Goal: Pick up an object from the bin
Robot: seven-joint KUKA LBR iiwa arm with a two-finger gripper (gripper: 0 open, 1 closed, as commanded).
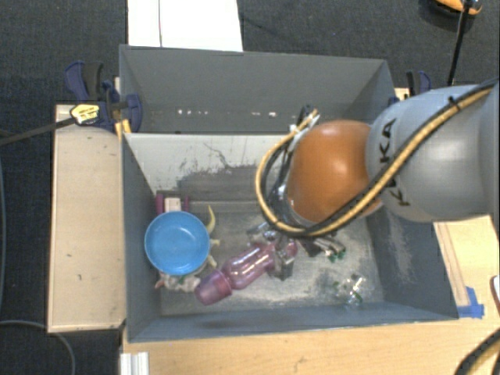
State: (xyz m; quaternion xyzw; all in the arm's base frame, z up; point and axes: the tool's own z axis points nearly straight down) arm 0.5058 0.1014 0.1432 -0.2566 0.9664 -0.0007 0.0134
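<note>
Several loose items lie on the floor of the grey metal bin (156,170), most of them toward its left and near side. One blue bowl (176,243) sits open side up at the left, with a pink item (167,204) just behind it and pale scraps (178,282) at its near edge. A purple translucent bottle-shaped piece (238,272) lies on its side just right of the bowl, slanting toward the bin's middle.

The pincer (280,256) is down at the far end of that piece, touching it or very nearly so. The orange wrist cover (328,170) and looped cables (269,186) overhang it, so I cannot tell whether it is released or clenched.

Judgement: the purple piece is the likeliest candidate for the pick. Its end away from the bowl is the freer one, which would account for the arm's low station there.

Small clear and green bits (351,287) lie apart at the right. No lift is evident, since the purple piece rests on the bin floor.
</note>
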